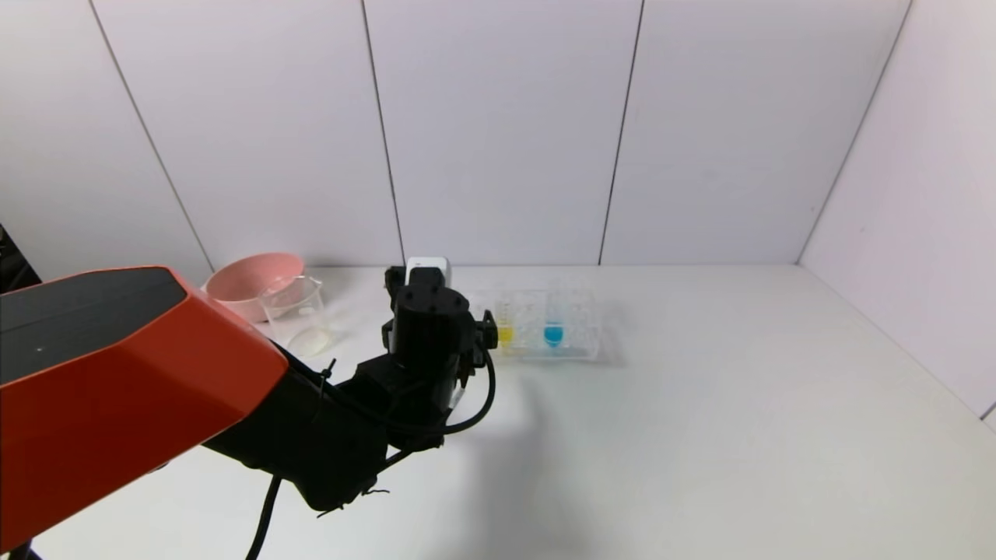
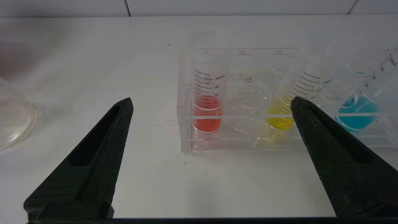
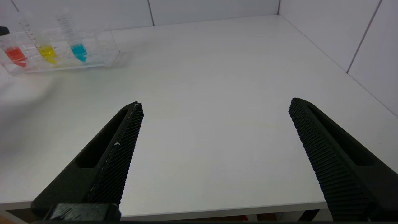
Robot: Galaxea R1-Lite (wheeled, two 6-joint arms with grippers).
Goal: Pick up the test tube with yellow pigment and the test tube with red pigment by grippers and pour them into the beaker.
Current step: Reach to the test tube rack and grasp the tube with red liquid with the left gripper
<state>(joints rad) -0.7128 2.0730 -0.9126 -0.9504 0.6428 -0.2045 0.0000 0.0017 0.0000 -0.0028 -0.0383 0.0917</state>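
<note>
The test tube with red pigment (image 2: 207, 93) stands upright at the near end of a clear rack (image 2: 186, 124). The test tube with yellow pigment (image 2: 284, 109) leans in the rack beside it; it also shows in the head view (image 1: 506, 333). My left gripper (image 2: 211, 105) is open and empty, just short of the rack, with the red tube between its fingertips' line of sight. In the head view the left gripper's body (image 1: 428, 319) hides the red tube. The clear beaker (image 1: 297, 313) stands left of it. My right gripper (image 3: 216, 107) is open and empty above the table's front edge, out of the head view.
A tube with blue liquid (image 1: 553, 333) stands further along the rack. A pink bowl (image 1: 249, 284) sits behind the beaker by the back wall. White walls close the table at the back and right. The rack also shows far off in the right wrist view (image 3: 102, 59).
</note>
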